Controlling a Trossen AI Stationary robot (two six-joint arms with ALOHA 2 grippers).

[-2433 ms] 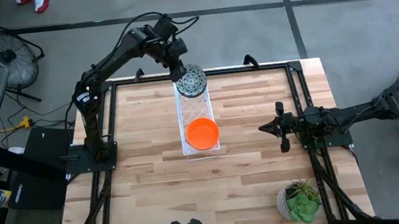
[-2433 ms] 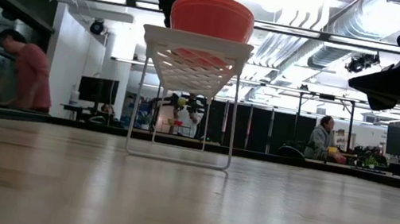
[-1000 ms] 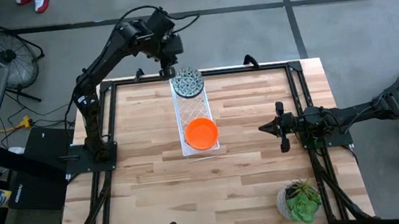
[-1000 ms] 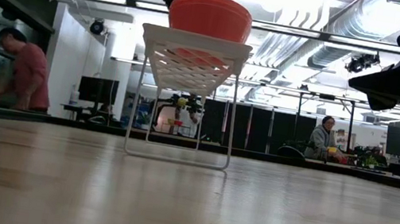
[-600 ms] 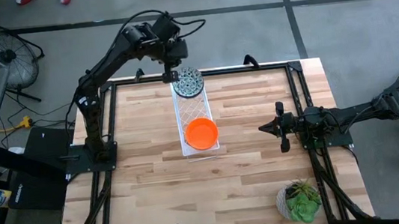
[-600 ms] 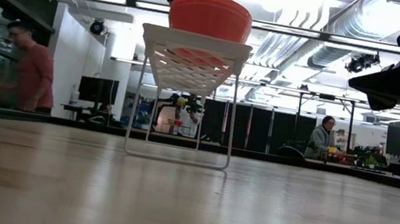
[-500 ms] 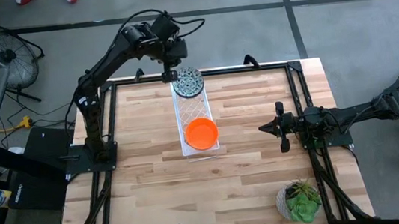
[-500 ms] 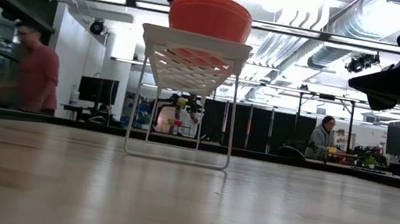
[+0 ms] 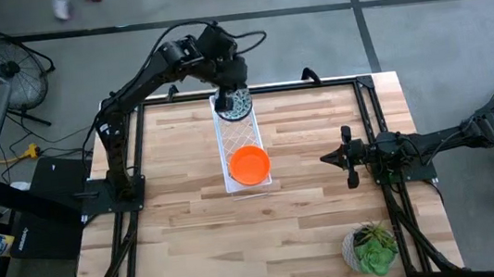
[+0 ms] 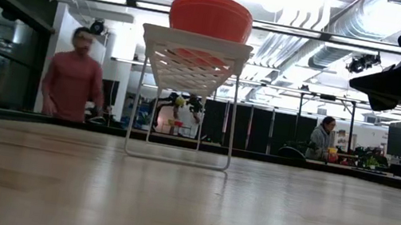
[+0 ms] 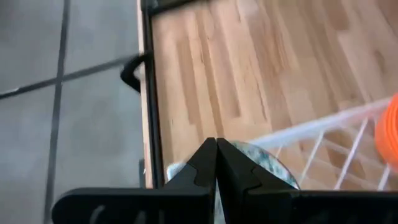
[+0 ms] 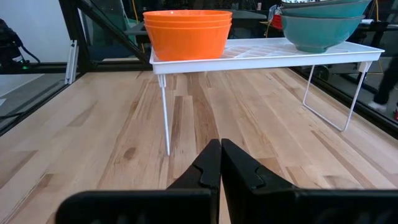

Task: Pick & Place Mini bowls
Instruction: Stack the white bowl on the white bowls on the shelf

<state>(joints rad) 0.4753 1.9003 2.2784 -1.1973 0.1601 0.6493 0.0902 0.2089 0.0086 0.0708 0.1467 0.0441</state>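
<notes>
Overhead, patterned bowls (image 9: 238, 105) half hidden under the left gripper (image 9: 221, 102).

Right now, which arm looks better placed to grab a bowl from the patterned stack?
Probably the left. Its claw hangs shut right over the patterned bowls at the tray's far end. The right claw, also shut, waits apart from the tray, nearer the orange bowls.

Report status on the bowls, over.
Left gripper shut, empty, above patterned bowl stack. Right gripper shut, waiting. Orange bowl stack on white tray.
</notes>
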